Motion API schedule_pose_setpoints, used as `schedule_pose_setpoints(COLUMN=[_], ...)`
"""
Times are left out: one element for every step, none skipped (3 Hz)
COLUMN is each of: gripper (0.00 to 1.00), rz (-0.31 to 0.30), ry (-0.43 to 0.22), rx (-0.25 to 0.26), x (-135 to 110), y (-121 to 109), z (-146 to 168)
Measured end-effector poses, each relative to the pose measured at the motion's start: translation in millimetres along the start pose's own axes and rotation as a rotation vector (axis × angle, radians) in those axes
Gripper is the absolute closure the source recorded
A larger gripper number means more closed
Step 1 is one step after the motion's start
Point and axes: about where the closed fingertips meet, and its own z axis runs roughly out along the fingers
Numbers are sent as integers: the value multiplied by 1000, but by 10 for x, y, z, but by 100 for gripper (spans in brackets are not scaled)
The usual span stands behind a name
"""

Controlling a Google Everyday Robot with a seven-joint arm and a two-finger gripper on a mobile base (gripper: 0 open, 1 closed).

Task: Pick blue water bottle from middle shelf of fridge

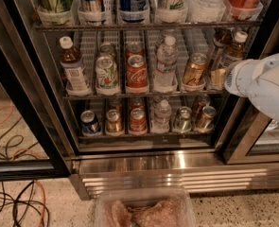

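Floor: a pale speckled floor (252, 211), stone-like, runs along the bottom edge below the steel base of the fridge (177, 167).
Cables: black and orange cables (17, 206) lie in loose loops on the floor at the lower left corner. More loops (2, 126) show through the glass pane at the left edge.
Tub: a clear plastic tub (143, 208) with pinkish lumps sits at bottom centre, just in front of the base.
Light: warm and yellowish, with bright glare on the steel.
Gripper: the gripper (218, 78) is at the right end of the middle shelf (129, 94).
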Motion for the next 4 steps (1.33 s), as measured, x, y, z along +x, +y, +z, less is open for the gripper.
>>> schedule_pose_setpoints(gripper=[46,44,42,42], rz=[-5,-2,0,1], ry=[-17,-27,-30,-31], rx=[36,39,47,58], x=[-82,-126,-138,-128], y=[-112,-122,-146,-187], z=[159,211,259,305])
